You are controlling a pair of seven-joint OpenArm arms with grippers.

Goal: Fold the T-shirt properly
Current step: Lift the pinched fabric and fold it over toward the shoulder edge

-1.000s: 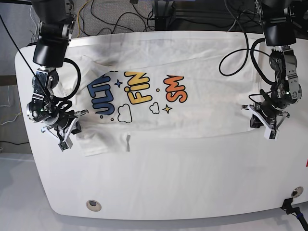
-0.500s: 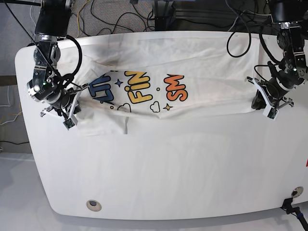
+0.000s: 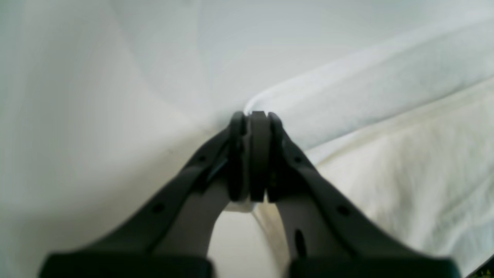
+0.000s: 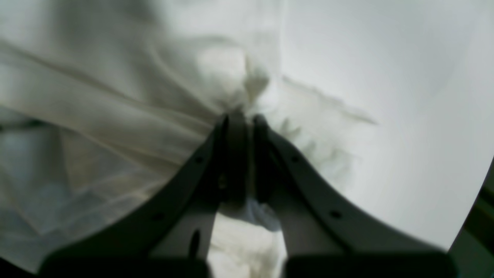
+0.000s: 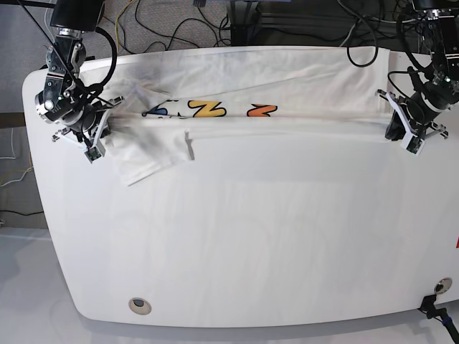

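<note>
Soft, matt, creased cloth T-shirt [image 5: 244,80]; smooth white table [image 5: 237,244].

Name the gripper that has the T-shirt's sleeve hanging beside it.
The right gripper: the sleeve hangs beside it, none beside the left.

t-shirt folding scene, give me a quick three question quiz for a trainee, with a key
1. True or false: only one claw grips the T-shirt.
2. Fill in: in the base view, the visible bits of print are blue, yellow and ____.
3. Which claw is nearer the loose flap hanging toward the near side of the table: A) left, B) right?

Key: 1 false; 2 orange; 3 B
</note>
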